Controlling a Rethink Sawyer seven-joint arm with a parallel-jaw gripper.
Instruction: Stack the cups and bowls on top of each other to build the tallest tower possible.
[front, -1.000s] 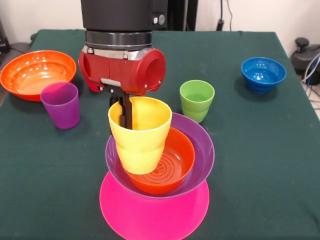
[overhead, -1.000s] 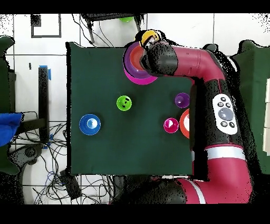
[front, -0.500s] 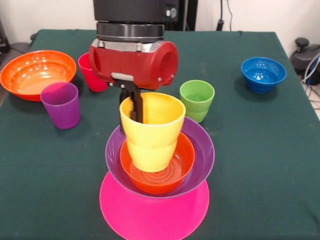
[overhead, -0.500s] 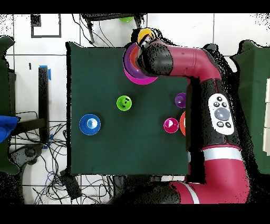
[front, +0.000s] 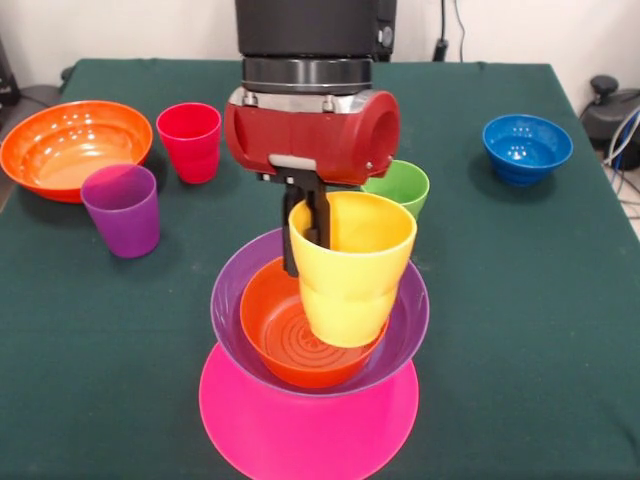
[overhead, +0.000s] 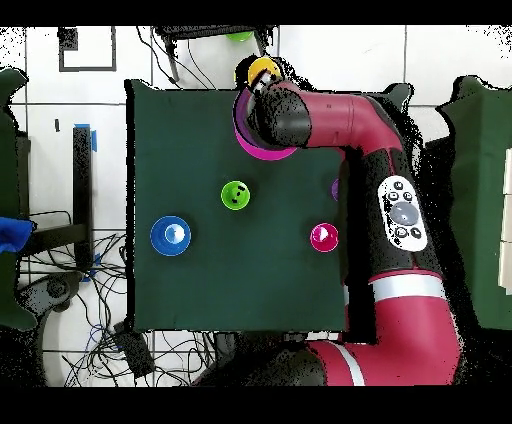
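My gripper (front: 306, 246) is shut on the rim of the yellow cup (front: 350, 270), one finger inside it and one outside. The cup hangs upright over the right side of the small orange bowl (front: 285, 345). That bowl sits in the purple bowl (front: 232, 300), which rests on the upturned pink bowl (front: 300, 430); together they form the tower. I cannot tell whether the cup touches the orange bowl. Seen from overhead, the yellow cup (overhead: 263, 70) pokes out beside the arm's wrist, above the pink bowl (overhead: 262, 153).
A red cup (front: 190, 140), a purple cup (front: 122, 210) and a large orange bowl (front: 70, 145) stand at the left. The green cup (front: 405, 185) is half hidden behind the wrist. A blue bowl (front: 527, 148) sits at the far right.
The gripper has carried the yellow cup to the right in the front view, from the tower's left side to over the orange bowl's right side. The red cup is now uncovered.
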